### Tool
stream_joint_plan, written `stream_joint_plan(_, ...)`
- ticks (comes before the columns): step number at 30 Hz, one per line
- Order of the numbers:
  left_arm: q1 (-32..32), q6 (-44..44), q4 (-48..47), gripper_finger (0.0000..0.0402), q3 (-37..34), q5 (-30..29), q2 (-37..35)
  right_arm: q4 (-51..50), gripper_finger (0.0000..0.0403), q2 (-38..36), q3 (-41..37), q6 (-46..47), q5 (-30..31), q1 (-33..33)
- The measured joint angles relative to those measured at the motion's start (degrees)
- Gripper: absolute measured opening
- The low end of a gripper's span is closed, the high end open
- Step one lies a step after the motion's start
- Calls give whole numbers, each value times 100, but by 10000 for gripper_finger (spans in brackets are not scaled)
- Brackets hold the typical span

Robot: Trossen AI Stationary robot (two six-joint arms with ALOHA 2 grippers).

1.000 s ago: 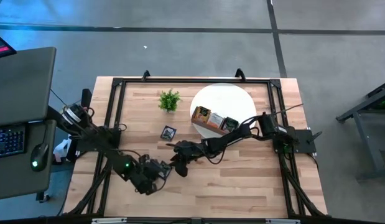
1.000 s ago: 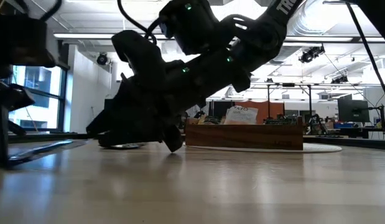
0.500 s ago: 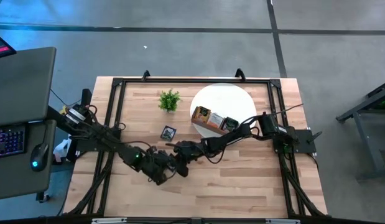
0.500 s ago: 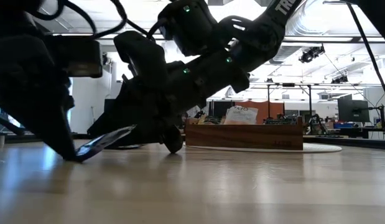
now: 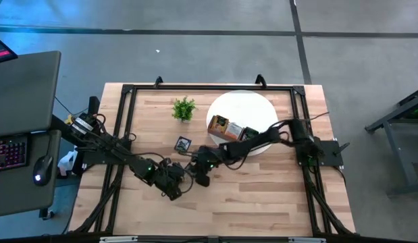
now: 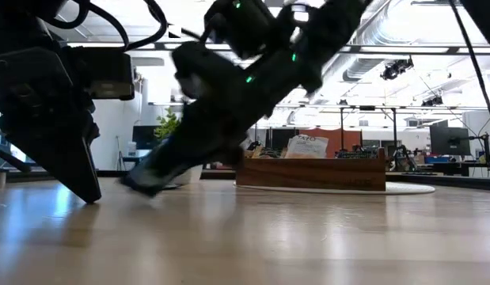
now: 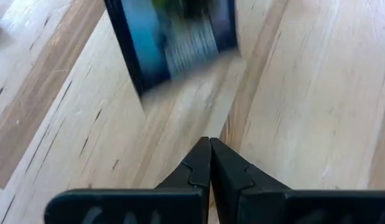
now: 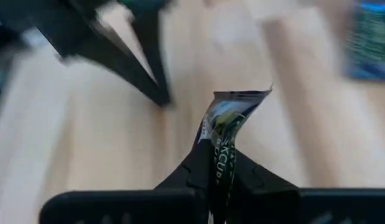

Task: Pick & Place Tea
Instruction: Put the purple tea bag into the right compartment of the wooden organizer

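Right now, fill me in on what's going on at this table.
The right hand is shut on a dark tea sachet, pinched upright between its fingers and held near the middle of the table. The left hand is shut with nothing in it, tip down at the wood close by. Another dark sachet lies flat near the small plant. The wooden tray, on a white round mat, already holds some sachets.

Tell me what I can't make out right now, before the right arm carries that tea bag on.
- Tray contents: high view, too small to count; low view, hidden behind its wall.
- Held tea bag print: right wrist view, blurred and crumpled; right gripper covers its lower part.
- Loose tea bag: right wrist view, blurred, cut off by the edge.
- Left gripper: shut, empty.
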Motion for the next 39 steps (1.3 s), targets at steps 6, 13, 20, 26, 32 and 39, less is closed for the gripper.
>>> stream_joint_plan(6,-2,1,2,0,-2,-116,4,-2967,6,-1286,0,-816,593,-142)
stream_joint_plan(13,60,-1,143,0,-9,-262,5,-5662,4,-2945,-226,-1856,1382,-197)
stream_joint_plan(20,260,219,267,0,-9,-225,-48,-4715,3,-4144,-2016,-1639,1192,-710)
stream_joint_plan(26,457,337,294,3,-9,-92,-49,-4314,2,-4569,-2871,-2311,1141,-1142)
stream_joint_plan(32,658,348,322,31,-2,101,-52,-4418,3,-4562,-3008,-2836,1320,-1430)
stream_joint_plan(39,789,500,399,68,2,161,-48,-4451,9,-4553,-3005,-2828,1184,-1700)
